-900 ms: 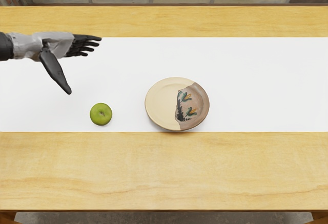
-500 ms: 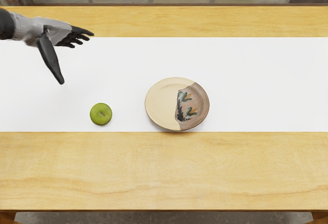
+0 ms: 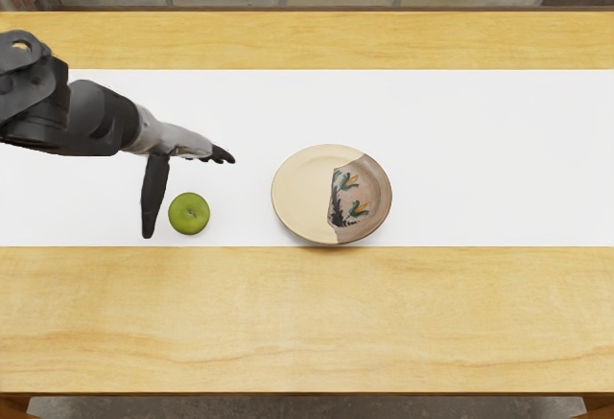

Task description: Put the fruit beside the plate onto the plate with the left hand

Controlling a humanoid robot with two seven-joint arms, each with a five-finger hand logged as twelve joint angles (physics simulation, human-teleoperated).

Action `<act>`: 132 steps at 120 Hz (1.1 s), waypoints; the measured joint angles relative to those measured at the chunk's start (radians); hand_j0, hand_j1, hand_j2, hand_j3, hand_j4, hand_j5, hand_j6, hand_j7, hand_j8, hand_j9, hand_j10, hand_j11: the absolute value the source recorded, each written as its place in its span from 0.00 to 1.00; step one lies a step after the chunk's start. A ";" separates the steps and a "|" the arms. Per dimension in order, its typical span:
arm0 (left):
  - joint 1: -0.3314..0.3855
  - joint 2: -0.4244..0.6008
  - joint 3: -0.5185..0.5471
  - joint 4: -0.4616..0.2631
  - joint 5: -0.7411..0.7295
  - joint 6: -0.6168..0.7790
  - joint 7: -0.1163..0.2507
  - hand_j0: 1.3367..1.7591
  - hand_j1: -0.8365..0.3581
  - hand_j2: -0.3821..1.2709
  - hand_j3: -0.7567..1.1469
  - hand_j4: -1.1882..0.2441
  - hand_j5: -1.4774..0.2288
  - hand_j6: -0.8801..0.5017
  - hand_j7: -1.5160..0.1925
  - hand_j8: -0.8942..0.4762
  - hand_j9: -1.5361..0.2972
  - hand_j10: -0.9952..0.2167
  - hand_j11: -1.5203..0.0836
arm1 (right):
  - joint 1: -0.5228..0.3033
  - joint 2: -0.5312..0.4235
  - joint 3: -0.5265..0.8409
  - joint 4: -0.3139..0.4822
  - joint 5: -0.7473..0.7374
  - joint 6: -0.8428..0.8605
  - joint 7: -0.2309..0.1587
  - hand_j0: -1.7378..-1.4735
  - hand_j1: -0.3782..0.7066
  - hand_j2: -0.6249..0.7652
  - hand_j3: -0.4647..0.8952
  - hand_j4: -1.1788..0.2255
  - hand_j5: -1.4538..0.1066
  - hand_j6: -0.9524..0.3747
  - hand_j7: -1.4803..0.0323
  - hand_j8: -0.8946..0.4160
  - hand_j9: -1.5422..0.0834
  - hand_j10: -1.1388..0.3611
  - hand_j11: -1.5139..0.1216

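A: Entry, head view. What differs from half a second ago?

B: The left hand has come away from the desk's far left corner, down and toward the near edge. It now hangs just behind the green apple. More of the dark forearm shows at the left edge than before.

A: Fingers?

B: Open and holding nothing. The four fingers lie close together and point toward the plate. The thumb is spread far from them and points down toward the near edge, just left of the apple. The thumb does not touch the fruit.

A: Has the apple moved?

B: No, same spot as in both earlier frames. It sits on the white strip, left of the desk's middle and close to the strip's near edge. It is near the plate but apart from it, not on it.

A: Plate?

B: Unchanged, about mid-desk on the strip. One part is cream, the other brown, with a painted plant motif in green and yellow.
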 joint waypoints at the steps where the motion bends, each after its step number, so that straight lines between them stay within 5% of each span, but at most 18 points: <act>1: 0.002 -0.003 0.000 -0.002 0.011 0.004 0.000 0.76 0.99 0.23 0.40 0.83 0.87 0.63 0.89 0.65 0.84 0.82 0.95 | 0.000 0.000 0.000 0.000 0.000 0.000 0.000 0.30 0.04 0.45 0.34 0.83 0.92 0.71 0.97 0.67 0.94 0.75 0.92; 48: 0.153 -0.022 0.006 -0.083 0.195 0.287 0.003 0.76 0.92 0.24 0.40 0.78 0.81 0.58 0.83 0.60 0.79 0.76 0.89 | 0.000 0.000 -0.001 0.000 0.000 0.000 0.000 0.30 0.04 0.45 0.34 0.83 0.92 0.71 0.97 0.67 0.94 0.75 0.92; 61: 0.252 -0.026 0.005 -0.106 0.315 0.390 0.003 0.76 0.90 0.24 0.40 0.76 0.79 0.56 0.81 0.58 0.77 0.74 0.87 | 0.000 0.000 -0.001 0.000 0.000 0.000 0.000 0.30 0.04 0.45 0.34 0.83 0.92 0.71 0.97 0.67 0.94 0.75 0.92; 85: 0.257 -0.017 0.004 -0.165 0.410 0.505 0.003 0.76 0.87 0.25 0.40 0.74 0.78 0.55 0.80 0.56 0.75 0.72 0.85 | 0.000 0.000 -0.001 0.000 0.000 0.000 0.000 0.30 0.04 0.45 0.34 0.83 0.92 0.71 0.97 0.67 0.94 0.75 0.92; 132: 0.277 0.019 0.022 -0.231 0.416 0.514 0.003 0.76 0.71 0.27 0.40 0.63 0.65 0.43 0.67 0.44 0.64 0.58 0.72 | 0.000 0.000 0.000 0.000 0.000 0.000 0.000 0.30 0.04 0.45 0.34 0.83 0.92 0.71 0.97 0.67 0.94 0.75 0.92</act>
